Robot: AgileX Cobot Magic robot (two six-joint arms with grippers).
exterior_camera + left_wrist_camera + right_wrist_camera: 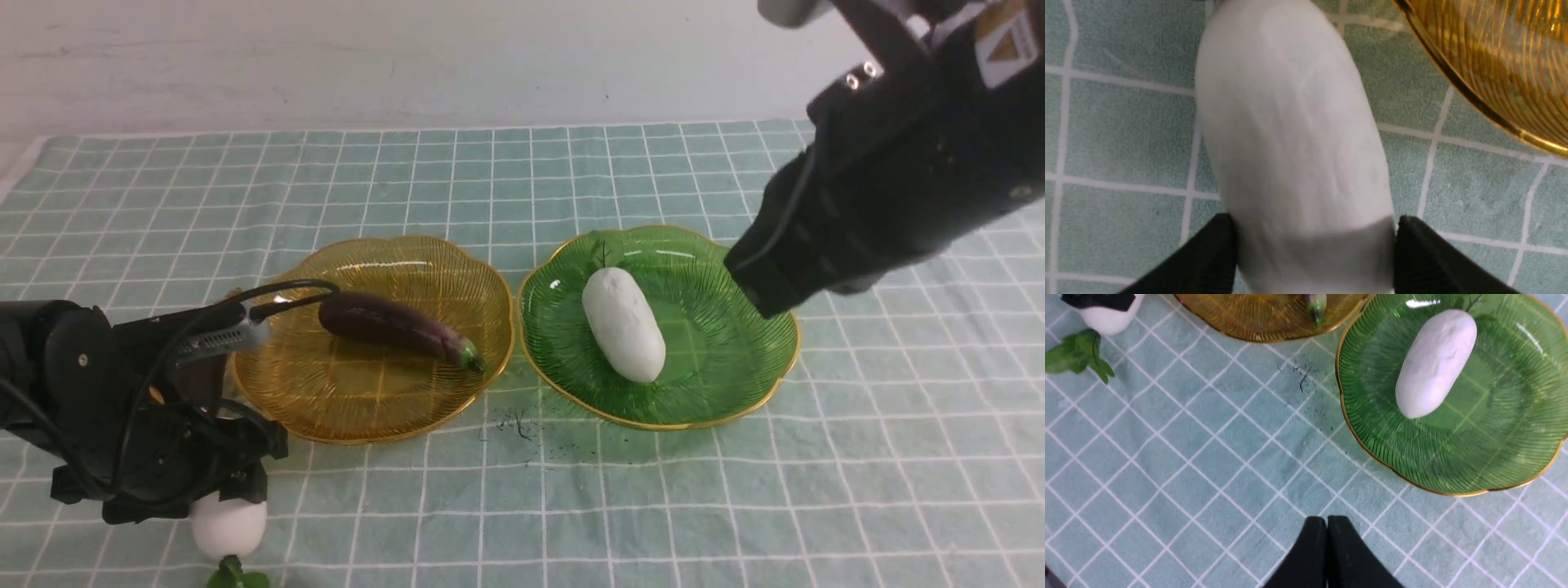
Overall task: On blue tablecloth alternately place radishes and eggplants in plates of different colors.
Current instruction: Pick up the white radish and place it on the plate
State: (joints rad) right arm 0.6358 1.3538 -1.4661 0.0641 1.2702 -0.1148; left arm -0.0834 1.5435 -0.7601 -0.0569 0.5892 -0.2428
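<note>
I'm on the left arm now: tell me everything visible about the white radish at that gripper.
The stubby white radish has a smooth, matte, rounded body with a tuft of dark green leaves at its near end. It lies beside the amber ribbed plate, apart from its gold rim, over the pale teal gridded tablecloth. The left gripper has one finger on each side of it, both at or very near its skin; whether they grip firmly, I cannot tell. The gripper hides part of it from the front.
</note>
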